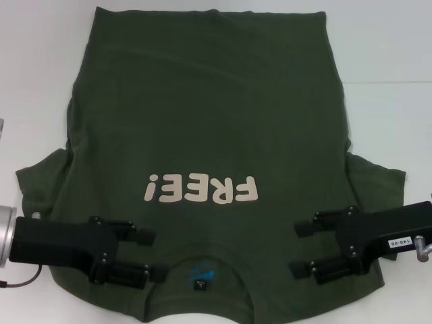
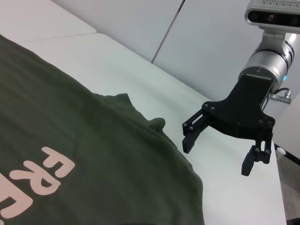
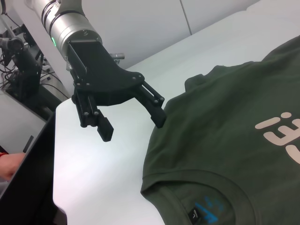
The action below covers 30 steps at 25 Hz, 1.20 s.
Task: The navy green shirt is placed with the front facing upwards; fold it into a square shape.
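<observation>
Hovering spread left gripper (image 1: 150,255) and right gripper (image 1: 301,250) over limp, dark navy green shirt (image 1: 209,121) near tabletop (image 1: 385,40) front edge; pinching nothing.

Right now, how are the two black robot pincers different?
The left pincer sits over the left shoulder of the dark olive-green cotton T-shirt; the right pincer sits over its right shoulder. The left points right, the right points left. Both are black, open, holding nothing, on either side of the collar.
</observation>
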Available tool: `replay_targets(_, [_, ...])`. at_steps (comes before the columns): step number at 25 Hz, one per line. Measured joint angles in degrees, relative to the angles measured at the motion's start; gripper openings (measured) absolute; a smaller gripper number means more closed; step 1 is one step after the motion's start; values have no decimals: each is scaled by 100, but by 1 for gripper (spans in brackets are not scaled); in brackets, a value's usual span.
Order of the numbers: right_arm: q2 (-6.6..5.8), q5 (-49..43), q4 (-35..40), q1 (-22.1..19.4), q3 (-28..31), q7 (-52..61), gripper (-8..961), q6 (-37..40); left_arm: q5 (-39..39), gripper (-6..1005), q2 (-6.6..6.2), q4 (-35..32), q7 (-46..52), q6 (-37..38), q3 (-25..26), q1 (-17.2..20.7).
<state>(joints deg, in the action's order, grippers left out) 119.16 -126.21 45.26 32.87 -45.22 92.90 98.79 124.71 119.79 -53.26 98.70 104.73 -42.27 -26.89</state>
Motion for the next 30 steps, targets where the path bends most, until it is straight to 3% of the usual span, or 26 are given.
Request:
replay_targets(16, [-9, 12, 0, -24, 9, 4, 940, 0, 0, 850, 0, 10, 8, -6, 1, 0])
replay_targets(20, [-22, 25, 0, 20, 223, 377, 940, -68, 0, 849, -22, -4, 430, -292, 131, 0])
replay_targets(25, [-157, 20, 0, 225, 326, 1734, 940, -512, 0, 848, -160, 12, 1559, -1080, 568, 0])
replay_targets(30, [-342, 139, -69, 584, 397, 3136, 940, -821, 163, 847, -252, -7, 2751, -1355, 989, -9])
